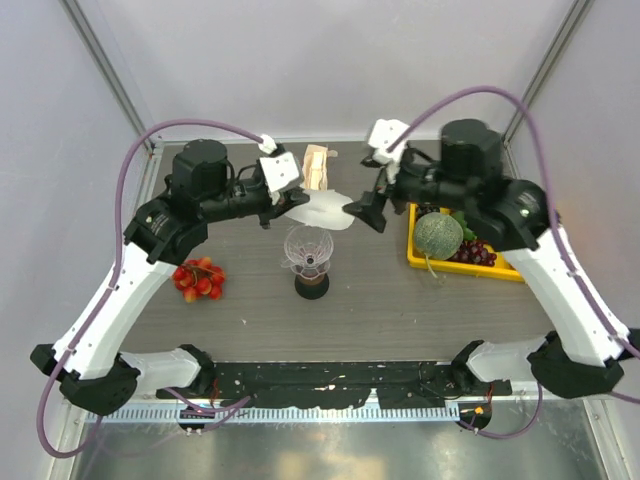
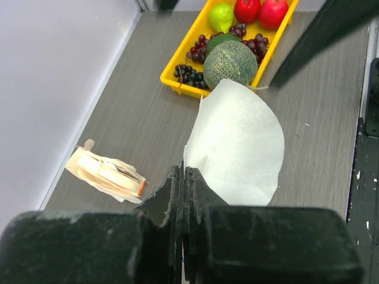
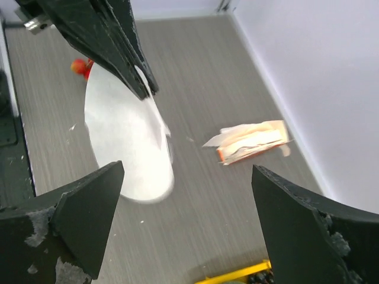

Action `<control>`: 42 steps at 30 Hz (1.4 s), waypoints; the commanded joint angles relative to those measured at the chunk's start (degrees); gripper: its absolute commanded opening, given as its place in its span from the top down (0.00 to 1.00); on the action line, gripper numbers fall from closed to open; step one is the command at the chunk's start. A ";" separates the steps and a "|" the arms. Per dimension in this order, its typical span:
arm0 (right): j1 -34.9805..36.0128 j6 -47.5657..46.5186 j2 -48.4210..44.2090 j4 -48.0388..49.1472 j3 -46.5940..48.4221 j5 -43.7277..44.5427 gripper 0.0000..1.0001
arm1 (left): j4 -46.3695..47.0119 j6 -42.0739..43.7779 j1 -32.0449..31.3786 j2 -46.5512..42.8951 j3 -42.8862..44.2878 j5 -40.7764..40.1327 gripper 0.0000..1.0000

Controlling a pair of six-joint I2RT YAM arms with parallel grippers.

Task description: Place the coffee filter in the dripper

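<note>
No legible text on anything visible.

Lab robot cell: white panel walls (image 1: pixel 320 60), alu frame post (image 1: pixel 108 75), grey tabletop (image 1: pixel 400 310).

The left arm (image 1: pixel 118 300) and right arm (image 1: pixel 572 290) rise from their bases, and their forearms bend inward behind the dripper (image 1: pixel 308 250). The left gripper (image 1: pixel 283 207) is behind and to the left of the dripper, its jaws pressed flat together on one edge of the coffee filter (image 1: pixel 325 210). The right gripper (image 1: pixel 367 212) is behind and to the right of the dripper, jaws spread wide, at the filter's other edge; whether it touches is unclear.
</note>
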 commanded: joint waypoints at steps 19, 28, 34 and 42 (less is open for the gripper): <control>-6.36 2.46 -10.69 14.10 -11.49 -17.55 0.02 | 23.01 -31.79 9.57 -0.22 2.03 30.74 1.00; -4.07 4.22 -9.36 14.19 -8.14 -19.32 0.05 | 18.88 -28.89 9.13 -0.83 0.89 26.17 1.00; -4.07 3.87 -8.84 12.35 -6.38 -18.71 0.30 | 18.26 -28.27 8.86 -0.48 0.80 24.76 1.00; -4.16 3.44 -7.78 9.45 -4.62 -15.80 0.93 | 17.47 -27.04 8.77 -1.01 0.45 24.15 1.00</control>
